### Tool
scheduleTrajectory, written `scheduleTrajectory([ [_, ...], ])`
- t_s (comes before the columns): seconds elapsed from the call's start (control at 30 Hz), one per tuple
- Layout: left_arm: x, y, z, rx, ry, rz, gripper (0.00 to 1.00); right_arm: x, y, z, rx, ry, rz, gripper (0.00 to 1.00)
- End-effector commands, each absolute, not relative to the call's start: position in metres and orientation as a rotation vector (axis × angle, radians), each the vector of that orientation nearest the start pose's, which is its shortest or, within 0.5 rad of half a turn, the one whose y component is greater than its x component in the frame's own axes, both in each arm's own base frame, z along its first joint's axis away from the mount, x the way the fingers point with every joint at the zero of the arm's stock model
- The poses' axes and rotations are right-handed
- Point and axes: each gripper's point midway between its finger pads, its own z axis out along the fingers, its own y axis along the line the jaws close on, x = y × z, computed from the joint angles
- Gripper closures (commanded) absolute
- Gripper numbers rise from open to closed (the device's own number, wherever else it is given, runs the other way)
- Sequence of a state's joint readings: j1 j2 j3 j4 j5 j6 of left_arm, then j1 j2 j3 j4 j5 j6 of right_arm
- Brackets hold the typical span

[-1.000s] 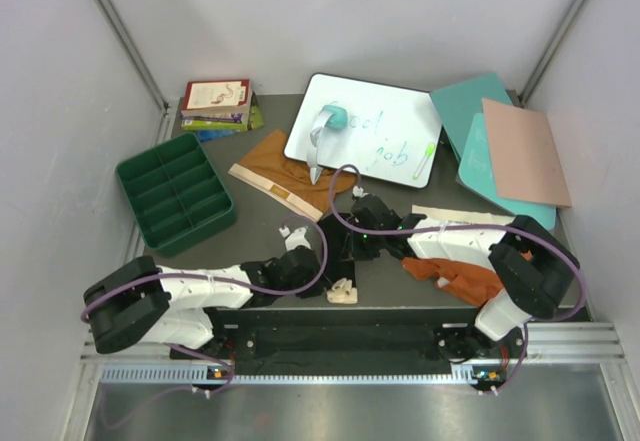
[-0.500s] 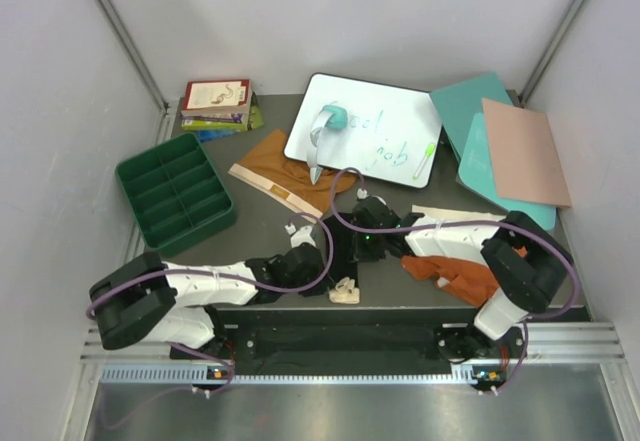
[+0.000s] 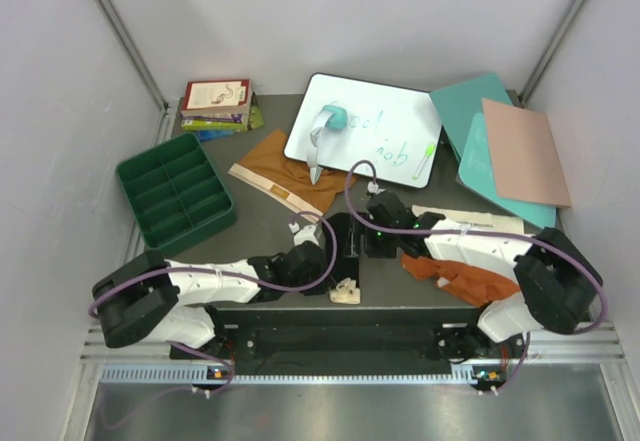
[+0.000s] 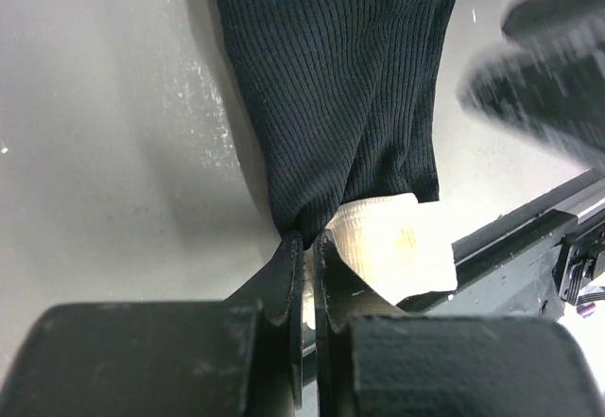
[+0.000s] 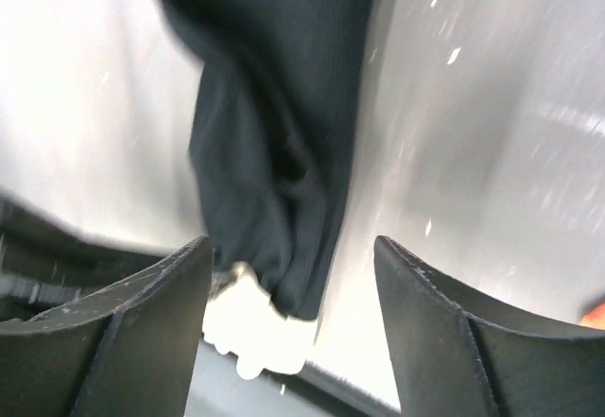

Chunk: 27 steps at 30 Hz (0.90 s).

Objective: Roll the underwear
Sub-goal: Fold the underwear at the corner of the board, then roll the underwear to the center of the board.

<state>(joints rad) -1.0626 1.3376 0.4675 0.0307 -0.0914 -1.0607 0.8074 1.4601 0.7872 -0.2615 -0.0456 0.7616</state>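
So, right at the near edge of the table: my left gripper (image 4: 307, 242) has its fingers pressed together on the corner of the black ribbed cloth briefs (image 4: 340, 86), just where the cream waistband (image 4: 388, 247) pokes out. The cloth lies long and narrow, running away from me, so I'd say I'm at the very start of the roll on this pair. Nothing's wound up yet as far as I can see.

My right gripper (image 5: 291, 247) hangs just above the same black pair with its fingers wide apart, touching nothing.

Next move, I reckon: the right one drops onto the waistband end beside the left, pinches, and both turn the edge over together. It's floppy ribbed stuff, so an uneven start will probably go lopsided.

Under my right arm sit the crumpled rust-orange cloth briefs (image 3: 465, 276), not yet rolled. Further out, the mustard-tan cloth briefs (image 3: 285, 166) lie flat, tucked partly under the white dry-erase board (image 3: 385, 111). The green plastic compartment tray (image 3: 153, 152) is off left, well apart.
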Motion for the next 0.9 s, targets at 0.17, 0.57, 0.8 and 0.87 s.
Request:
scheduleTrajectory([
  [0.17,0.116,-0.263,-0.009,0.035,2.730,-0.648,1.00,0.150,0.277,0.049,-0.080,2.745,0.869,0.30],
  [0.57,0.117,-0.264,-0.008,0.041,2.731,-0.645,1.00,0.131,0.279,0.039,-0.051,2.793,0.889,0.31],
  [0.8,0.116,-0.264,-0.007,0.047,2.730,-0.644,1.00,0.134,0.288,0.051,0.003,2.751,0.976,0.28],
  [0.87,0.116,-0.264,-0.007,0.048,2.728,-0.645,1.00,0.133,0.288,0.049,0.010,2.756,0.969,0.28],
])
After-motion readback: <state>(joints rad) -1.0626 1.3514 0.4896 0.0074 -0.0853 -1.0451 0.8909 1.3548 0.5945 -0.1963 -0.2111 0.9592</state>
